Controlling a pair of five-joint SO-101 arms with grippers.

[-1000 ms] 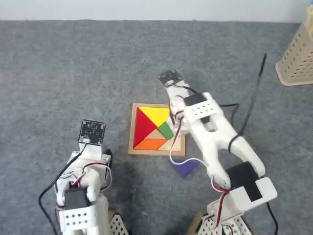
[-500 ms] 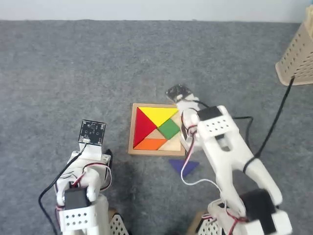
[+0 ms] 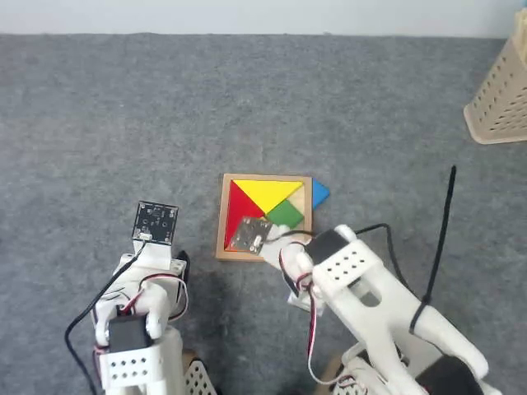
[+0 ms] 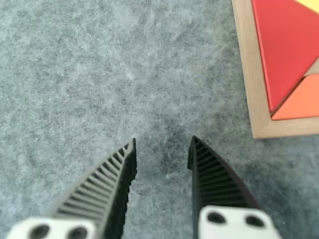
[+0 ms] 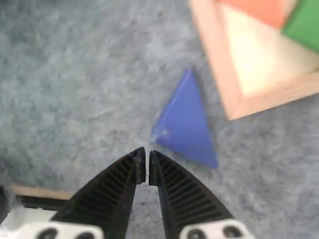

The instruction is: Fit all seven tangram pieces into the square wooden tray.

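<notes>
**Inspector:** Where is the loose piece relative to the right gripper (image 5: 147, 158)?

**Assistant:** The purple triangle (image 5: 187, 124) lies flat on the grey carpet (image 5: 75, 74), just ahead of the fingertips. Its nearest corner is close to them but not touching.

**Inspector:** What is that gripper's state?

**Assistant:** The jaws are drawn almost together, with a thin slit between them. Nothing is held.

**Inspector:** How is the triangle oriented?

**Assistant:** The square corner points toward the gripper. The long edge faces the wooden tray (image 5: 221, 59) and runs roughly alongside its outer rim. A strip of carpet lies between them.

**Inspector:** What is in the tray?

**Assistant:** In the high view, a yellow triangle (image 3: 268, 193), a red triangle (image 3: 239, 210) and a green square (image 3: 286, 216) are seated. The left wrist view shows an orange piece (image 4: 299, 99) touching the red one. A blue piece (image 3: 319, 193) lies just outside the rim, on the tray's right side in the high view.

**Inspector:** And the left gripper (image 4: 162, 149)?

**Assistant:** It is over the carpet near a tray corner, with the jaws well parted and nothing between them.
</notes>
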